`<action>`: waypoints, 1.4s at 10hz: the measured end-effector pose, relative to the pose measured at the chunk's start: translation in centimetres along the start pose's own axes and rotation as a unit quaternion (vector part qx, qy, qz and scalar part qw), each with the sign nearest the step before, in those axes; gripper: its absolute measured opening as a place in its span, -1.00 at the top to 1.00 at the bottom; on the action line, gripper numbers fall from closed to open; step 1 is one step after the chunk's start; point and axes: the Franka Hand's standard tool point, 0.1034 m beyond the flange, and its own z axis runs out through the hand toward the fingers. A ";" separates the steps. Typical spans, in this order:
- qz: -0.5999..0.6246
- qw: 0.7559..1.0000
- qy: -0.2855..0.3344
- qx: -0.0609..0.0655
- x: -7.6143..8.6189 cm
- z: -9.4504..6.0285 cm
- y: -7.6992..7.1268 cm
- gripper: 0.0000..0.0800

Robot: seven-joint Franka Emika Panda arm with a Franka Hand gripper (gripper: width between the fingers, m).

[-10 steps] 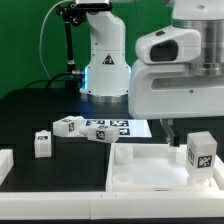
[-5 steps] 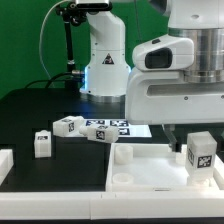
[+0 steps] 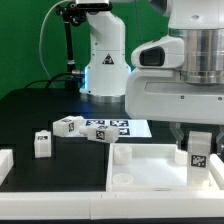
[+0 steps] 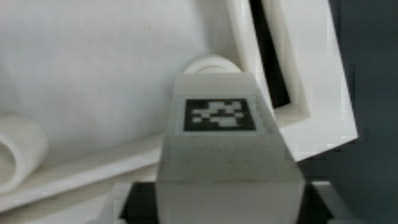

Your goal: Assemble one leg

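A leg (image 3: 199, 154), a small white block with a black-and-white tag, stands upright at the right corner of the white tray-like panel (image 3: 150, 168). My gripper (image 3: 199, 141) has come down over its top, with a finger on each side. In the wrist view the leg (image 4: 221, 140) fills the middle, and my gripper (image 4: 228, 206) has its dark pads (image 4: 143, 205) pressed against both sides of it. A round corner socket (image 4: 214, 68) shows just beyond the leg. The gripper is shut on the leg.
Three more legs (image 3: 42, 143) (image 3: 68, 126) (image 3: 100, 134) lie on the black table at the exterior view's left, next to the marker board (image 3: 118, 127). Another socket (image 3: 122, 152) stands on the panel. A white part (image 3: 5, 163) sits at the left edge. The arm's base (image 3: 105, 60) is behind.
My gripper has closed on the standing leg, so its fingers now grip the leg's top. The leg has turned, and the other parts have not moved.
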 end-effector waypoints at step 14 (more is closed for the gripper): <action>0.503 0.863 0.049 0.020 -2.2 0.1 -1.3 0.01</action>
